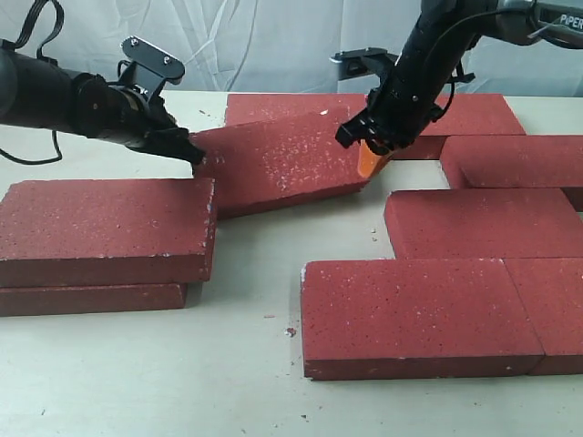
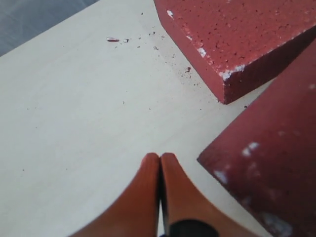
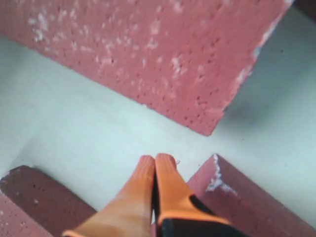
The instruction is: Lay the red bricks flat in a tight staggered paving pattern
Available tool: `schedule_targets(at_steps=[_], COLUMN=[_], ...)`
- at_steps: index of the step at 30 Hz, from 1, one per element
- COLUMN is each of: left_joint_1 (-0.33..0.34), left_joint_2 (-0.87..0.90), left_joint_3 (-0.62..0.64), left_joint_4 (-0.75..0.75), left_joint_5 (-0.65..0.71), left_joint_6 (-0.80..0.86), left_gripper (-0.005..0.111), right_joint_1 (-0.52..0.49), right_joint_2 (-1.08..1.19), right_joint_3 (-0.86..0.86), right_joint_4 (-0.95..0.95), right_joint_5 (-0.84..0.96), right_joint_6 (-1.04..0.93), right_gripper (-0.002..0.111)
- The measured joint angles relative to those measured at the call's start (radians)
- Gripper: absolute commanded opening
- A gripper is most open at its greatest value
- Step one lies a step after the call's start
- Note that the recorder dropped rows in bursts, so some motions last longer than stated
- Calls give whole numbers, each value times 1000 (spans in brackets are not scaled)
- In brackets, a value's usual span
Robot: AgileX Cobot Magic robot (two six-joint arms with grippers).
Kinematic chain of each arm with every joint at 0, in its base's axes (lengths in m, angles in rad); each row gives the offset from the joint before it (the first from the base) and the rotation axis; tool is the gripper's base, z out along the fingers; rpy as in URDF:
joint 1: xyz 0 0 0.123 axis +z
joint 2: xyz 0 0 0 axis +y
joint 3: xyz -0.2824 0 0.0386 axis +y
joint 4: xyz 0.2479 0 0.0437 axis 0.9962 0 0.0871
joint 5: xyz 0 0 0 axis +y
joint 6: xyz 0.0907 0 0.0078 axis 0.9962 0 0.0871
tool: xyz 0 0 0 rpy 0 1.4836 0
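Two robot arms are working through a half-done paving job. Several red bricks [image 1: 483, 223] are already lying flat in close-set, staggered rows on the right side of the table [image 1: 255, 269]. Another brick [image 1: 273, 107] is lying flat at the back. What is left, by the look of it, is a skewed brick [image 1: 278, 168] sitting at an angle mid-table and lining up with no row, and two stacked bricks [image 1: 105, 228] waiting on the left, one atop the other. The left gripper [image 1: 191, 148] is meeting the skewed brick's left end and the right gripper [image 1: 367, 162] its right end. Whether that brick is lying fully flat or leaning on the stack is not clear. Only the exterior view is showing the whole layout and both arms flanking the one brick. The wrist views are supplying what it cannot. On the left arm the orange fingers [image 2: 143, 192] are pressing together with nothing between them, beside a chipped brick corner [image 2: 229, 74] and scattered crumbs [image 2: 112, 39]. On the right arm the fingers [image 3: 170, 182] are likewise closing on nothing, hovering over bare table between brick corners. Both arms appear to be nudging, not gripping.
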Motion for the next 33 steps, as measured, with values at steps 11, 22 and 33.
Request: schedule_targets(at_steps=[11, 22, 33], left_joint_1=[34, 35, 16], left_joint_2=[-40, 27, 38], left_joint_3=[-8, -35, -43], left_joint_4=[-18, -64, -107], left_joint_5=[61, 62, 59], left_joint_6=[0, 0, 0], left_gripper=[0, 0, 0], right_joint_1=[-45, -47, -22], right_joint_2=[-93, 31, 40], right_joint_3=[134, 148, 148], right_joint_4=[-48, -58, -25], right_joint_5=[-367, -434, -436], right_joint_6=[38, 42, 42], right_gripper=[-1, -1, -1])
